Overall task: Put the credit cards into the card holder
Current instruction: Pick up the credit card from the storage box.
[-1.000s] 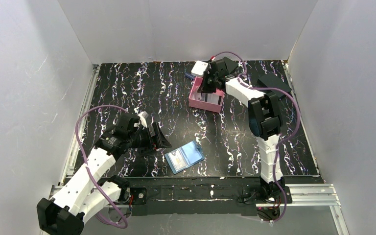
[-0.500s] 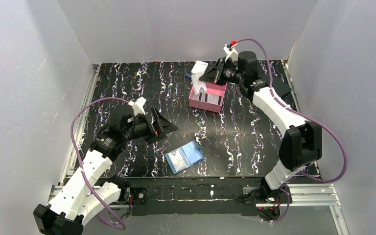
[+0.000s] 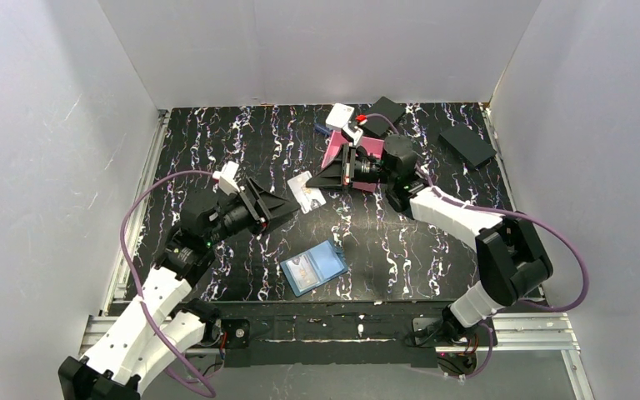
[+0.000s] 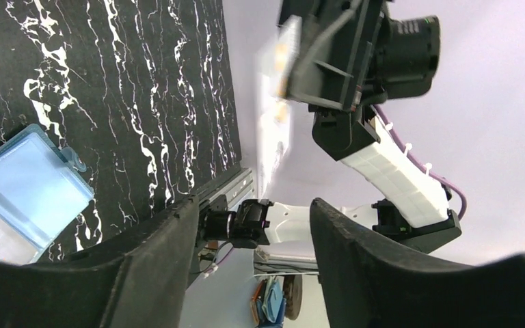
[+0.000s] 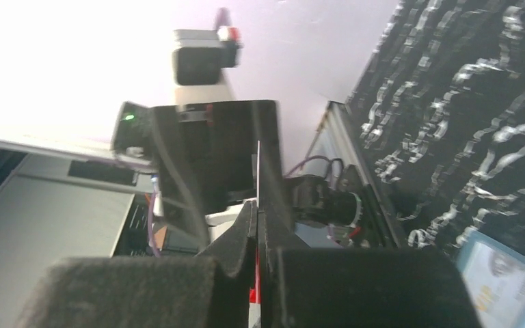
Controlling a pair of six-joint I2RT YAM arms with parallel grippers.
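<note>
Jaws of the right gripper (image 3: 317, 182) are clamped on a credit card (image 3: 304, 196), which is held in the air above the middle of the table (image 3: 217, 142). In the right wrist view the card is seen edge-on as a thin pale line pinched between the two dark fingers (image 5: 243, 236). The left gripper (image 3: 287, 210) is pointed at that card from the left, and its jaws are set apart with nothing between them. In the left wrist view the card is blurred and is seen beyond the gap between the fingers (image 4: 143, 273), not touched by them.

The card holder (image 3: 315, 267) is laid open and flat near the near edge of the table, between the two arm bases and well apart from both grippers. A pink tray (image 3: 372, 147) is partly hidden behind the right arm towards the far edge. A white box (image 3: 340, 114) and a black box (image 3: 386, 108) are set at the far edge, and a second black box (image 3: 467, 144) is placed near the far right corner.
</note>
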